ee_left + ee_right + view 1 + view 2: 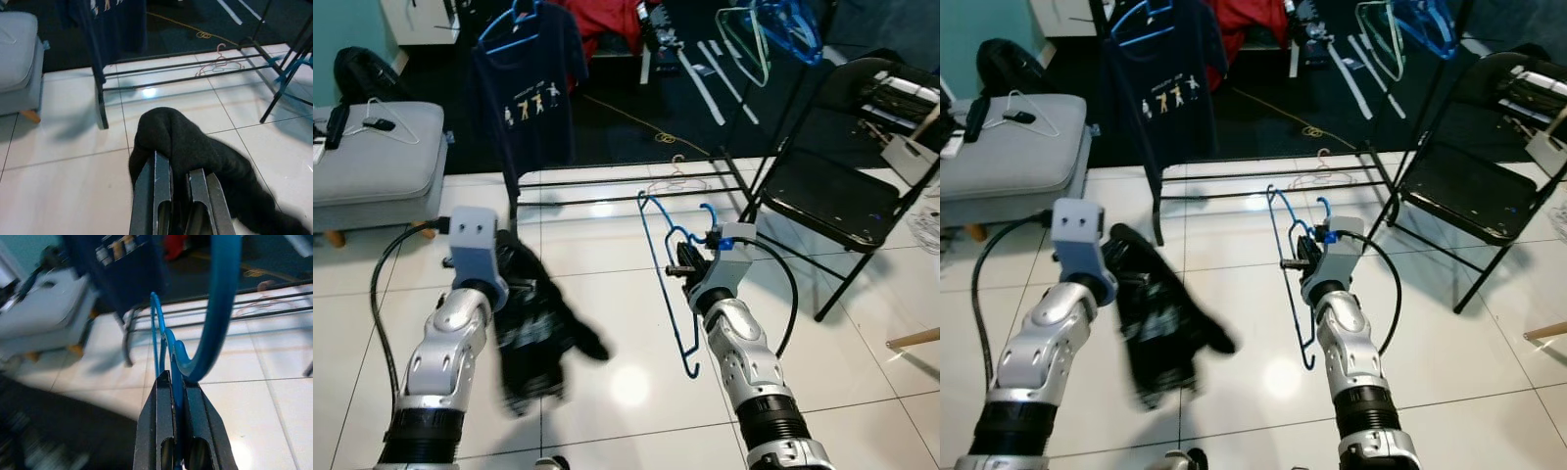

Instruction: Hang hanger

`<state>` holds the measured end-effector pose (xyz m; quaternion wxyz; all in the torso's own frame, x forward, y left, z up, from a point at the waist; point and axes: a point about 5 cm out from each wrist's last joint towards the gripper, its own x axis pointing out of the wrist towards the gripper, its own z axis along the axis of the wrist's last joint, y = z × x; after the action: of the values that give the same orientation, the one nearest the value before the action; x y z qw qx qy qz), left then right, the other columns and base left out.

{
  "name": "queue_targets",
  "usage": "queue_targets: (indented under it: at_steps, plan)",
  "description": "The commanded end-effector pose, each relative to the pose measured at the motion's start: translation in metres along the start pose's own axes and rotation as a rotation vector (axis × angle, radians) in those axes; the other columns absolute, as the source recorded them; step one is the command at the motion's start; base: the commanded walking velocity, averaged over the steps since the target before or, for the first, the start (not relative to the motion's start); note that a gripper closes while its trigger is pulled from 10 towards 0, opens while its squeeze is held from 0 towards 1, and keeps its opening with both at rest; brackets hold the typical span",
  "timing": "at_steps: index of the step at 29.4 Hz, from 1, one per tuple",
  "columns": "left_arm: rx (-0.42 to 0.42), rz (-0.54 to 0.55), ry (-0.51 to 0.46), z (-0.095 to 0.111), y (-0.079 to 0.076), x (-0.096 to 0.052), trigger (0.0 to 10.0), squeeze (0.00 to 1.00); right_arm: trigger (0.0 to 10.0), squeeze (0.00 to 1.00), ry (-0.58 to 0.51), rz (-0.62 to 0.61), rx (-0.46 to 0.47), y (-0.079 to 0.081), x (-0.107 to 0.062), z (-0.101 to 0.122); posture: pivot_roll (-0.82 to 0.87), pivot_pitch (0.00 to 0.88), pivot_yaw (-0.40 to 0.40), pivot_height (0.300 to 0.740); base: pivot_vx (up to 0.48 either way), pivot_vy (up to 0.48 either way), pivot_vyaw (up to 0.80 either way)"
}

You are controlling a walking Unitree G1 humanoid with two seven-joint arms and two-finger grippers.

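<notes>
My right gripper is shut on a blue plastic hanger, held upright above the white floor tiles with its hook curving up past the fingers. My left gripper is shut on a black garment that droops from it over the floor. In the left wrist view the black garment bulges over the closed fingers. A black clothes rack stands ahead, with a navy T-shirt on a blue hanger hanging from it.
A black folding chair stands at the right, with hangers above it. A grey cushioned bench is at the left. A pale wire hanger lies on the floor by the rack's base. Dark carpet lies beyond the tiles.
</notes>
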<state>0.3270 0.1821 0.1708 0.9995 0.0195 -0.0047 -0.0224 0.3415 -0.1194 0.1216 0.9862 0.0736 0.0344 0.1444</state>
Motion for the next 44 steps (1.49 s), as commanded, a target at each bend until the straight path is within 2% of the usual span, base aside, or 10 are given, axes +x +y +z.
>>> queue_targets:
  at_steps: [1,2,4,5,13,15,17,25,35,44]
  plan:
    - [0.040,-0.007,-0.026,0.009,0.001,0.004,10.0,0.00,10.0,0.00,0.147,0.129,-0.089,0.007,-0.007,-0.017,0.02,0.185,-0.032,0.740,0.000,0.000,0.00]
    - [0.088,-0.003,-0.024,0.009,0.002,0.005,10.0,0.00,10.0,0.00,0.250,0.201,-0.157,0.010,-0.013,-0.026,0.02,0.177,-0.031,0.740,0.000,0.000,0.00]
    - [0.136,0.004,-0.017,0.010,0.004,0.007,10.0,0.00,10.0,0.00,0.320,0.239,-0.203,0.012,-0.019,-0.030,0.02,0.177,-0.031,0.740,0.000,0.000,0.00]
    - [0.142,0.008,0.007,0.010,0.003,0.011,10.0,0.00,10.0,0.00,0.360,0.288,-0.180,0.017,-0.025,-0.027,0.01,0.194,-0.041,0.740,0.000,0.000,0.00]
    - [0.132,-0.054,0.012,0.021,-0.013,0.020,10.0,0.00,10.0,0.00,0.400,0.453,-0.220,0.035,-0.041,-0.008,0.00,0.198,-0.025,0.740,0.000,0.000,0.00]
    - [0.132,-0.054,0.012,0.021,-0.013,0.020,10.0,0.00,10.0,0.00,0.400,0.453,-0.220,0.035,-0.041,-0.008,0.00,0.198,-0.025,0.740,0.000,0.000,0.00]
    - [0.144,-0.040,0.065,0.022,-0.010,0.023,10.0,0.00,10.0,0.00,0.359,0.486,-0.303,0.044,-0.036,0.011,0.01,0.206,-0.018,0.740,0.000,0.000,0.00]
    - [0.177,0.031,0.105,0.020,0.001,0.029,10.0,0.00,10.0,0.00,0.363,0.587,-0.242,0.066,-0.042,0.027,0.01,0.207,-0.013,0.740,0.000,0.000,0.00]
    - [0.191,0.039,0.112,0.021,0.002,0.031,10.0,0.00,10.0,0.00,0.403,0.646,-0.269,0.071,-0.047,0.030,0.01,0.216,-0.019,0.740,0.000,0.000,0.00]
    - [0.221,0.051,0.127,0.019,0.006,0.034,10.0,0.00,10.0,0.00,0.484,0.711,-0.352,0.070,-0.070,0.037,0.00,0.223,-0.012,0.740,0.000,0.000,0.00]
